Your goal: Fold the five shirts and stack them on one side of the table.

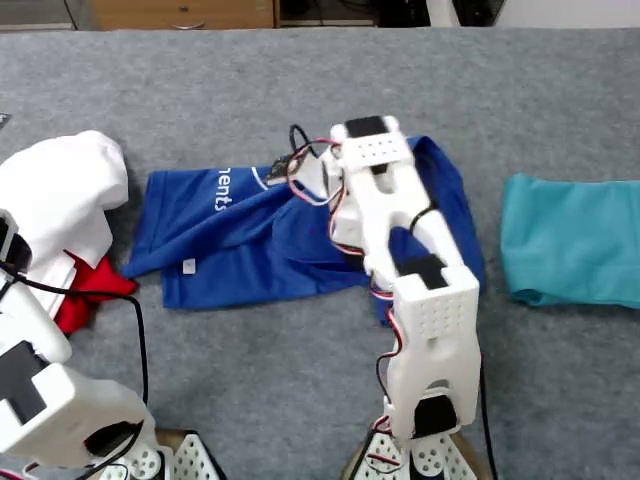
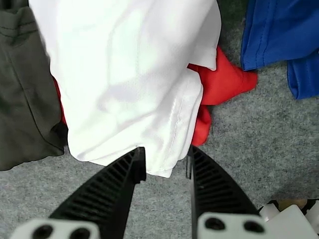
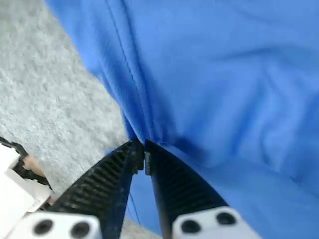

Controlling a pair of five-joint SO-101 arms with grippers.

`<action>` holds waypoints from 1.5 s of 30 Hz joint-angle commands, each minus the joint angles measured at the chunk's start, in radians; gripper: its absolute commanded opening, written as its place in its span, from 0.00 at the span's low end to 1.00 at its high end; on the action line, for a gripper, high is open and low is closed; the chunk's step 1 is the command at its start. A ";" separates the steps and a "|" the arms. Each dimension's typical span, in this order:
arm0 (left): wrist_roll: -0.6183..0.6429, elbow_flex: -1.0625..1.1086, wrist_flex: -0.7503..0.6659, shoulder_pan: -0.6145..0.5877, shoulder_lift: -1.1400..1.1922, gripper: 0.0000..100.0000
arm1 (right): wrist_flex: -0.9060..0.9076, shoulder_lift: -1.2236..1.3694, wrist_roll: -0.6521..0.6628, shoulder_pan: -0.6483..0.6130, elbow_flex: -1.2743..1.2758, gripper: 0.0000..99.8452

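The right gripper (image 3: 144, 149) pinched a thin fold of blue shirt (image 3: 224, 74), which might slip out. The left gripper (image 2: 164, 162) sat spread at the white shirt (image 2: 124, 74).

My right gripper (image 3: 144, 149) has ribbed, matt black plastic fingers (image 3: 172, 184); the blue shirt (image 3: 224, 74) is smooth cloth with a faint sheen. The table (image 1: 250, 380) is rough grey felt, the white shirt (image 1: 60, 200) at far left soft, smooth cloth, my arm shells (image 1: 435, 310) matt white plastic

The grey, felt-covered bench (image 1: 250, 400) carries a rumpled blue shirt (image 1: 230, 230) at its middle and a folded teal shirt (image 1: 570, 240) toward one end. Toward the other end, a white shirt (image 1: 60, 200) lies heaped over a red shirt (image 1: 90, 290), beside a dark shirt (image 2: 25, 99).
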State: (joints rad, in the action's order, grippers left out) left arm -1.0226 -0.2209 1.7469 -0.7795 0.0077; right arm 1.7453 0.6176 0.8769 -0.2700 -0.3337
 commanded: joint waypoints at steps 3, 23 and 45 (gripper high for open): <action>-0.006 -0.003 0.011 0.006 -0.045 0.15 | 0.040 -0.021 0.089 0.127 -0.101 0.00; -0.052 -0.002 0.011 0.057 -0.045 0.15 | 0.040 -0.171 0.370 0.521 0.030 0.00; -0.051 -0.002 0.011 0.121 -0.044 0.15 | 0.037 -0.277 0.471 0.693 0.220 0.00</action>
State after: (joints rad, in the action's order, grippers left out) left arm -1.0702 -0.2179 1.7469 -0.6705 0.0077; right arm 1.7637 0.3936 1.3372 0.3897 -0.1158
